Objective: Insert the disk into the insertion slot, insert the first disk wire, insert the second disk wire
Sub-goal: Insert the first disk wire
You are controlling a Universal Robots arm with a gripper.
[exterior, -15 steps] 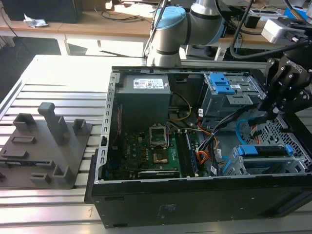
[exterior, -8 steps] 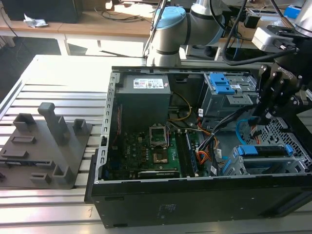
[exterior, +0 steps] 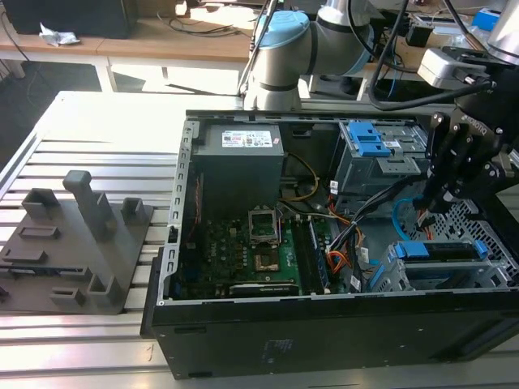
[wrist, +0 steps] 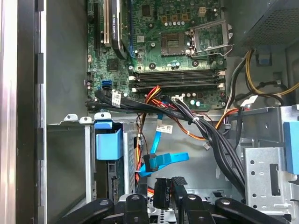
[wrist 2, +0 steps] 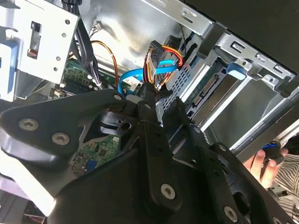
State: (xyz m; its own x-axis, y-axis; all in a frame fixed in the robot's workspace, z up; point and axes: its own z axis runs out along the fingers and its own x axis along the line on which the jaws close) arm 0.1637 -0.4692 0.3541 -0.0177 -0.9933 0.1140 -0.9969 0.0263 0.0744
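Disk (exterior: 442,250), a flat silver slab in its bright blue plastic carrier, already lay inside the insertion slot (exterior: 388,274), the perforated sheet-metal cage at the near right of the computer case (exterior: 324,340). Just beyond it, the end effector (wrist: 170,185) had its black tips part open right at the second disk wire (wrist: 166,161), a thin, slick, light blue ribbon looped on itself. They had not yet pinched it. So flat a cable could slip or twist, leaving its plug askew. Farther in, the black cable bundle (wrist: 210,133) could snag it before the green motherboard (wrist: 177,28).
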